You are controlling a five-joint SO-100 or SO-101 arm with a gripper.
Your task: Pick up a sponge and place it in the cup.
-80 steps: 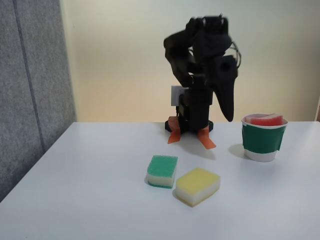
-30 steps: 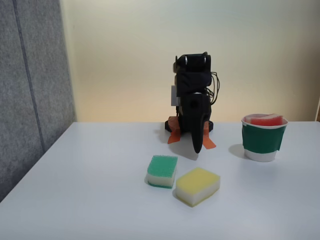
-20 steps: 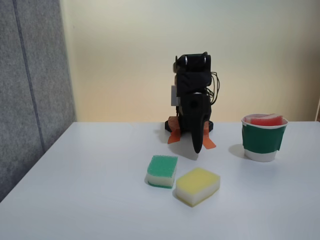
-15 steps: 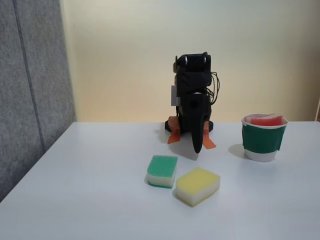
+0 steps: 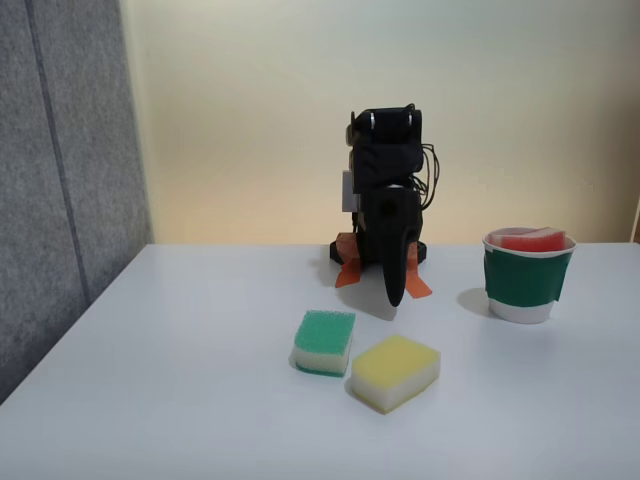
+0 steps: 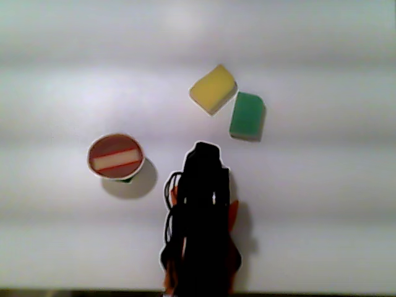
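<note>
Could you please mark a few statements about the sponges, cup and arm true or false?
1. The red sponge sits inside the cup. True.
2. The green sponge is in the gripper. False: it lies on the table, apart from the gripper.
3. The yellow sponge lies beside the green one. True.
4. The cup has tipped over. False: it stands upright.
5. The gripper hangs over the cup. False: it points down in front of the arm's base.
</note>
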